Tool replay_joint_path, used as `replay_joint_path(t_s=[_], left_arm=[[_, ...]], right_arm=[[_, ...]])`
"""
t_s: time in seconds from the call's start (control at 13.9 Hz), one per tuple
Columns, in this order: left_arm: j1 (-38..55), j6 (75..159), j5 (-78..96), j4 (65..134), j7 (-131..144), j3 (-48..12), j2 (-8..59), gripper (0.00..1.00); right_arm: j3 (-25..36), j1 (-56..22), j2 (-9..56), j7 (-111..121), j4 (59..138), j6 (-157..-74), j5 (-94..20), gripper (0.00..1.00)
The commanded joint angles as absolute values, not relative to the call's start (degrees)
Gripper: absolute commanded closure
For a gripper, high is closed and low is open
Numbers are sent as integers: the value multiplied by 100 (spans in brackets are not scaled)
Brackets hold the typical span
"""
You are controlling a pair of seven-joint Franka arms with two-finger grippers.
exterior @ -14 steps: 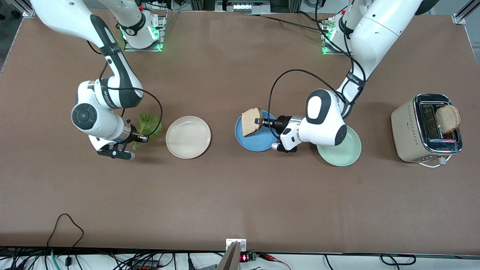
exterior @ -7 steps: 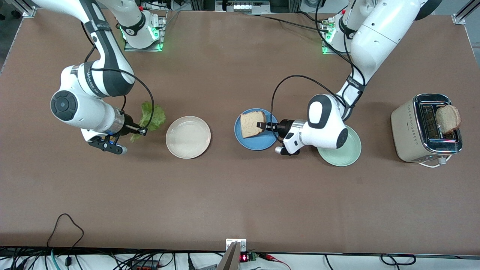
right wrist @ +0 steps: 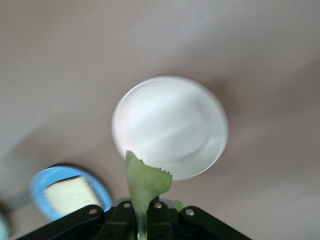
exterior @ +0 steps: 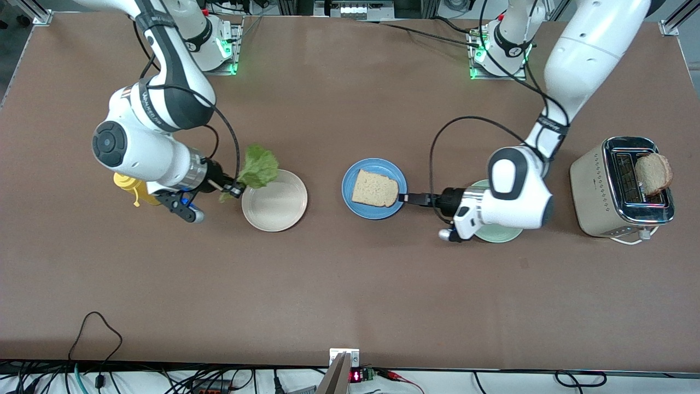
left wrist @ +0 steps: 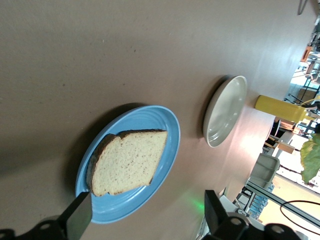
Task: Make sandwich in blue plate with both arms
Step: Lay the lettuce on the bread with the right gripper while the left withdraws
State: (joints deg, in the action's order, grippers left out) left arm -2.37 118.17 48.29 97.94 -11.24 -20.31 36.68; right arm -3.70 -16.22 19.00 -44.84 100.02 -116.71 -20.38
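- blue plate [exterior: 374, 189]: round, raised rim, between cream plate [exterior: 274, 200] and mint plate [exterior: 495, 233]; one bread slice [exterior: 374, 189] flat on it.
- left gripper [exterior: 406, 197]: spread wide, empty, at plate's rim.
- right gripper [exterior: 235, 191]: clamped on lettuce leaf [exterior: 257, 167], over cream plate's edge.
- counted: three plates, two slices, second slice [exterior: 653, 173] in toaster [exterior: 596, 189].

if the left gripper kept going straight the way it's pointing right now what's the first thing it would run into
Most likely the bread slice on the blue plate. The left gripper, open, points at a downward slant across that plate's rim toward the right arm's end of the table. Its height over the plate is unclear, so it might skim above the slice.
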Motion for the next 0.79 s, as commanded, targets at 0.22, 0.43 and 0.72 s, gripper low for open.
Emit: replay_joint_path(t_s=[0.22,0.43,0.72], left_arm=[[-272,11681,2583,10037,-232,-1934,2392,0],[-272,11471,909,9959,473,-1925,2049,0],[-430,10393,-323,8977,633,-1881,1934,0]], right_arm=[[-343,-2758,2767,-6948,9071,-12390,-2364,100],[-343,-3198,3373,-7960,8755,-13146,-2364,100],[-343,-3567,4225,-8831,8271,-14147,-2373,100]])
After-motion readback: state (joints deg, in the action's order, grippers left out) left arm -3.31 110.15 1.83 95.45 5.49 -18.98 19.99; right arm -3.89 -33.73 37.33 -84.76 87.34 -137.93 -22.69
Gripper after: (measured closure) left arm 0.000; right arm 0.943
